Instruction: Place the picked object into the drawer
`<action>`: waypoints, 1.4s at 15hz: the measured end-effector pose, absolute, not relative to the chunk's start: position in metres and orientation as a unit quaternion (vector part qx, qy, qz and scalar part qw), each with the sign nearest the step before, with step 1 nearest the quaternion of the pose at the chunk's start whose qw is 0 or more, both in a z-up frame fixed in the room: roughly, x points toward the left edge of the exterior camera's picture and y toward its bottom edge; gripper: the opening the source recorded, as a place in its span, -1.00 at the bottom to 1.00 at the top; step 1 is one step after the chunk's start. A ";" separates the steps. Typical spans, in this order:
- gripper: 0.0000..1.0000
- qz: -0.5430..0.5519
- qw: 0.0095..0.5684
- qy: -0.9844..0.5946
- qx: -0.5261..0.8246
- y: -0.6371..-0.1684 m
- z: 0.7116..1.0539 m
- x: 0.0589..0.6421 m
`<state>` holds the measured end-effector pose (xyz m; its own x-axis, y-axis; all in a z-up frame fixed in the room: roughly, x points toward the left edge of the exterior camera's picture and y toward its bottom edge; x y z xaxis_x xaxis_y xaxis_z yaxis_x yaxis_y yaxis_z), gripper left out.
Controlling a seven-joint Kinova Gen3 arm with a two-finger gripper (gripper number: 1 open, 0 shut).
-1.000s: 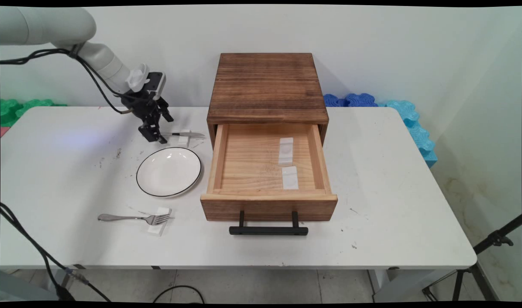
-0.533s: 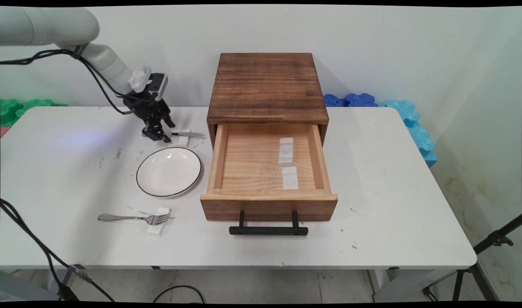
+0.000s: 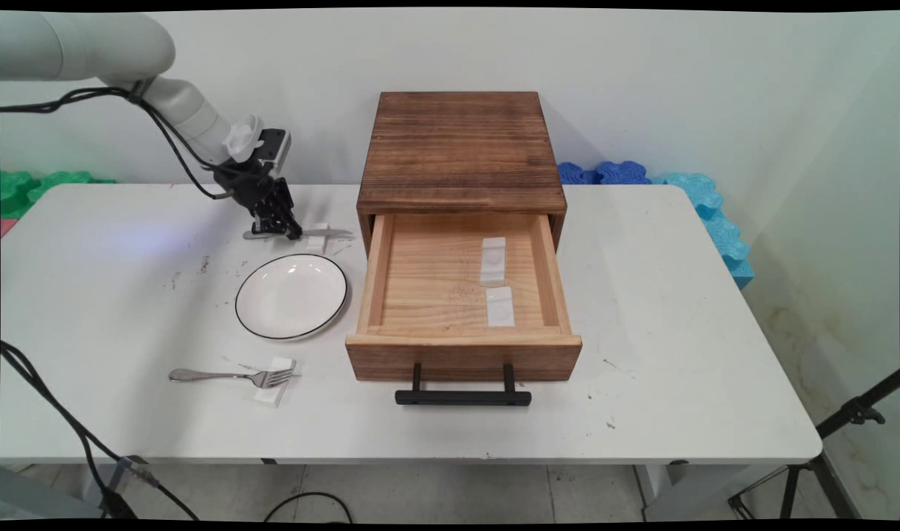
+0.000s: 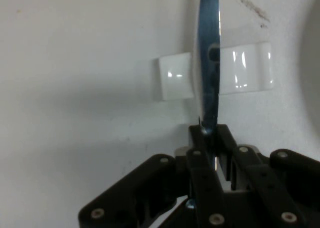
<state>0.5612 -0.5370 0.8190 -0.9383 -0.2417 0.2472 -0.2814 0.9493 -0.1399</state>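
Pincer point(image 3: 277, 228) — a second ago spread above the knife point(image 4: 209, 63), now lowered and clamped on its handle; blade lies across a white rest point(image 4: 247, 71) on the counter point(image 3: 642, 310), far-left of the drawer box point(image 3: 461, 147). Plate point(image 3: 291, 296) just in front — nearest obstruction. Fork point(image 3: 229, 377) on its own rest, nearer the front edge. Open drawer point(image 3: 461, 354) holds two white rests.

white table point(image 3: 642, 310), plate point(image 3: 291, 296), fork point(image 3: 229, 377), drawer box point(image 3: 461, 221)
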 end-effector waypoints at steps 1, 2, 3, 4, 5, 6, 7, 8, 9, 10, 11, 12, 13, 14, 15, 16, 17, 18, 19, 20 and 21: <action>-1.00 0.086 0.114 -0.981 0.133 -0.537 0.818 0.561; -1.00 0.086 0.113 -0.981 0.132 -0.537 0.817 0.561; -1.00 0.086 0.113 -0.981 0.132 -0.537 0.816 0.561; -1.00 0.087 0.113 -0.981 0.133 -0.536 0.816 0.561; -1.00 0.088 0.113 -0.981 0.134 -0.536 0.816 0.560; -1.00 0.090 0.113 -0.980 0.136 -0.536 0.817 0.560; -1.00 0.091 0.113 -0.980 0.138 -0.535 0.818 0.560; -1.00 0.093 0.114 -0.979 0.140 -0.534 0.820 0.560; -1.00 0.096 0.115 -0.978 0.142 -0.533 0.823 0.560; -1.00 0.098 0.115 -0.978 0.143 -0.531 0.826 0.559; -1.00 0.102 0.116 -0.978 0.143 -0.529 0.831 0.559; -1.00 0.105 0.116 -0.977 0.143 -0.527 0.836 0.559; -1.00 0.108 0.117 -0.977 0.143 -0.525 0.840 0.559; -1.00 0.111 0.118 -0.977 0.142 -0.522 0.845 0.558; -1.00 0.113 0.118 -0.976 0.141 -0.519 0.851 0.557; -1.00 0.116 0.119 -0.976 0.140 -0.516 0.856 0.557; -1.00 0.118 0.119 -0.976 0.140 -0.513 0.861 0.557; -1.00 0.121 0.119 -0.976 0.140 -0.508 0.867 0.557; -1.00 0.124 0.118 -0.975 0.139 -0.504 0.874 0.557; -1.00 0.126 0.118 -0.975 0.138 -0.500 0.880 0.557; -1.00 0.129 0.117 -0.975 0.137 -0.496 0.886 0.556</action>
<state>0.5565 -0.4955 0.8858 -0.9353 -0.2362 0.2633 -0.2965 0.9294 -0.2196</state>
